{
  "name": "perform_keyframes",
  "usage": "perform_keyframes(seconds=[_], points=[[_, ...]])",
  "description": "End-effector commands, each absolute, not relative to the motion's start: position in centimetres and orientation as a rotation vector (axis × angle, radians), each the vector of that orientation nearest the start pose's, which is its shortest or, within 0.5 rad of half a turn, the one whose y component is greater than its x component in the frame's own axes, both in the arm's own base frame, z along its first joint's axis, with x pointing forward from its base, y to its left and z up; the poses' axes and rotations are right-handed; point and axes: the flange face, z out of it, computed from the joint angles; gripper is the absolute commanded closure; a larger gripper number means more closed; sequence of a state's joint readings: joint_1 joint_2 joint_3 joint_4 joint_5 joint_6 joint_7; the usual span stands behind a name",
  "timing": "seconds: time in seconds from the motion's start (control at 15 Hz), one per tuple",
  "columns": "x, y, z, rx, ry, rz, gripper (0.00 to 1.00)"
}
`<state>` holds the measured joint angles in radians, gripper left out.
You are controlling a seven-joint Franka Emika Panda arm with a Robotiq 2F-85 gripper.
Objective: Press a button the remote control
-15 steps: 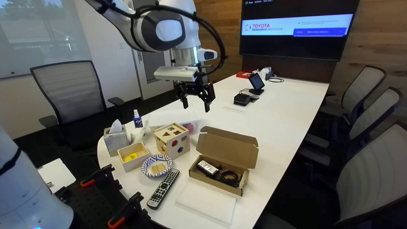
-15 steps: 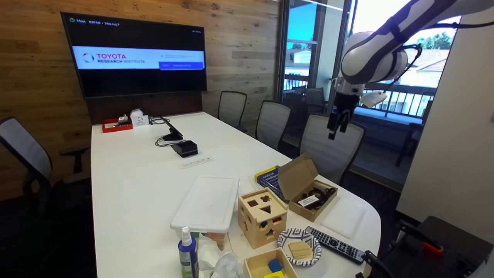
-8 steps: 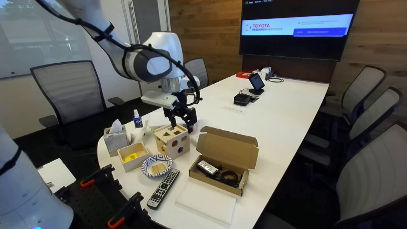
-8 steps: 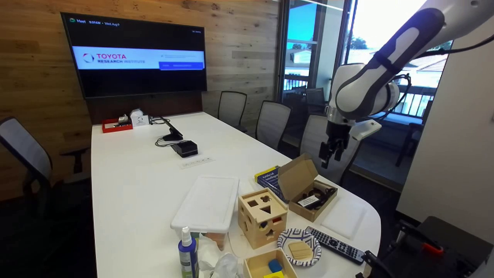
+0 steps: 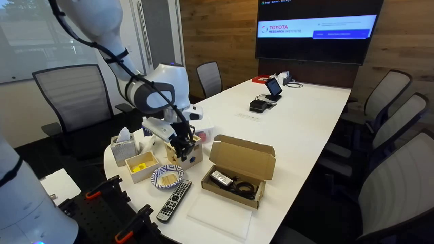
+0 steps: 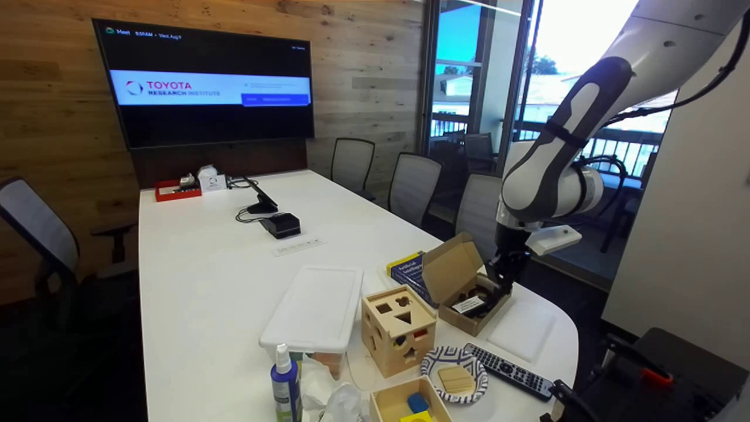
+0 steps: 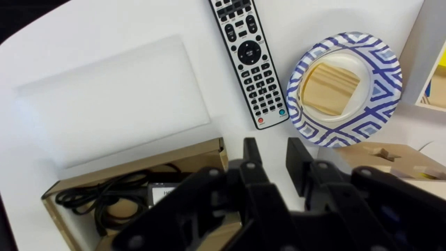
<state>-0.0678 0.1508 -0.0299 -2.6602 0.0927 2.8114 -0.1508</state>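
"Two black fingers (image 7: 298,164) come first in my wrist view, standing apart with white table (image 5: 295,135) showing between; the gripper (image 7: 273,150) holds nothing; I judge this the approach, nothing pressed yet"

"What's close around you?"

"The cardboard box (image 7: 195,152) on one side, open over black cables (image 7: 104,191), and the wooden cube (image 7: 407,162) on the other; if I sink too early I could snag a loop or clip a wall"

"Where's the remote control (image 7: 252,66)?"

"Beyond the fingers, face up on the table, between the white slab (image 7: 115,101) and the patterned bowl (image 7: 385,90); one end lies right at the bowl's rim, touching or not I can't tell; an off-centre push might skid it that way, since the tabletop looks slick"

"And the press itself?"

"That gap worries me; parted like this, my fingers might straddle one of the small buttons (image 7: 260,84) or hit two; I'd bring them together first, then come straight down on one"

"Farther out?"

"Beyond the table's far end, in both exterior views, the wall screen (image 5: 315,30); whether this remote control drives it I can't tell; poor aim could land a wrong button and perhaps change what it shows"
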Motion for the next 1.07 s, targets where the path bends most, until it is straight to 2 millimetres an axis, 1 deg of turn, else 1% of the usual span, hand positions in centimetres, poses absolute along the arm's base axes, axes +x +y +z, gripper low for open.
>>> perform_keyframes(seconds=[0.0, 0.2, 0.33, 0.6, 1.0], points=[[41.0, -3.8, 16.0, -3.088, 0.143, 0.011, 0.99], [40.2, -3.7, 13.5, -3.071, 0.230, 0.026, 1.00], [39.7, -3.9, 12.0, -3.064, 0.280, 0.047, 1.00], [38.9, -4.7, 9.3, -3.043, 0.320, 0.080, 1.00], [39.2, -5.4, 6.3, -2.994, 0.347, 0.135, 1.00]])
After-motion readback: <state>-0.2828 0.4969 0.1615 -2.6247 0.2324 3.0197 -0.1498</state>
